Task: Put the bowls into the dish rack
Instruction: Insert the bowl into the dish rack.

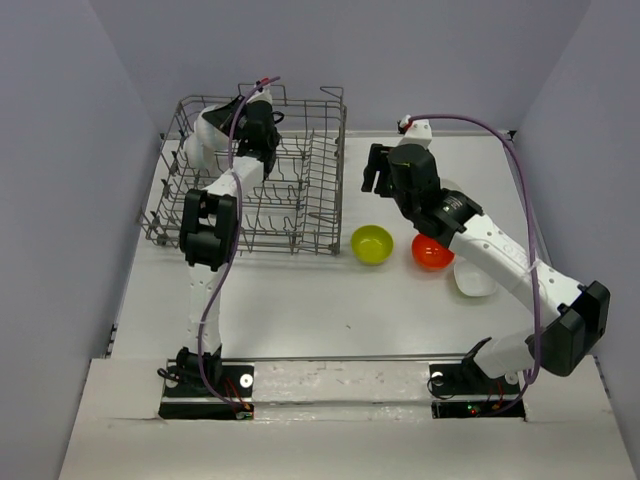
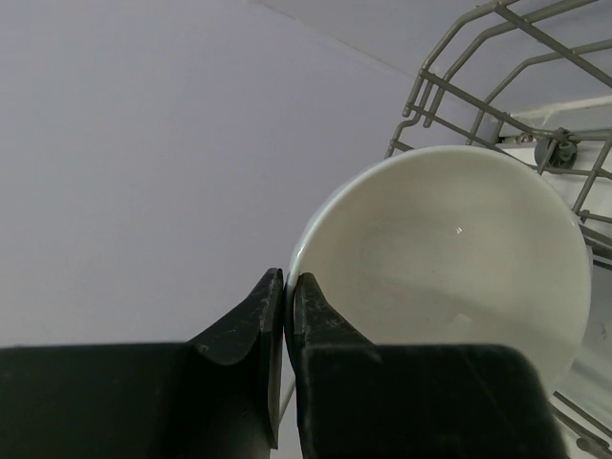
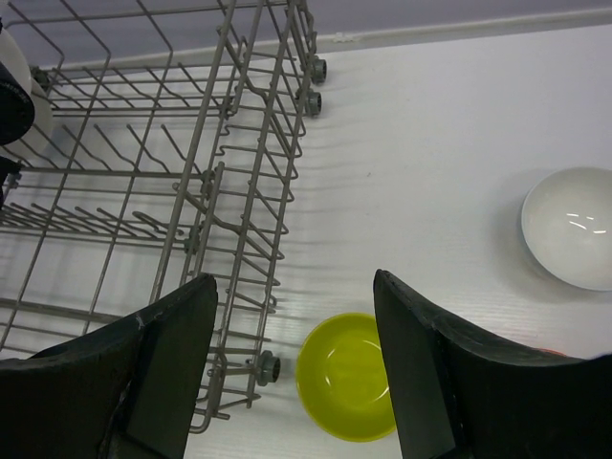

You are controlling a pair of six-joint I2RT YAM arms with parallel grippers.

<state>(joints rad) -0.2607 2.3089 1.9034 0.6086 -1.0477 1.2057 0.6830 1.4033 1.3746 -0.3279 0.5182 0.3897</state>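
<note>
The grey wire dish rack (image 1: 300,200) stands at the back left of the table. My left gripper (image 1: 225,128) reaches over its far left corner, shut on the rim of a white bowl (image 1: 198,145). In the left wrist view the fingers (image 2: 289,287) pinch that bowl (image 2: 449,258) at its edge, with rack wires (image 2: 459,67) behind it. My right gripper (image 1: 377,178) hangs open just right of the rack, holding nothing. Below it, in the right wrist view, a yellow-green bowl (image 3: 346,376) sits on the table between the fingers of the gripper (image 3: 295,287), next to the rack (image 3: 191,172).
On the table right of the rack lie the yellow-green bowl (image 1: 372,244), a red-orange bowl (image 1: 432,252) and another white bowl (image 1: 475,278), the last two partly under my right arm. A different white bowl, farther back, shows in the right wrist view. Grey walls enclose the table.
</note>
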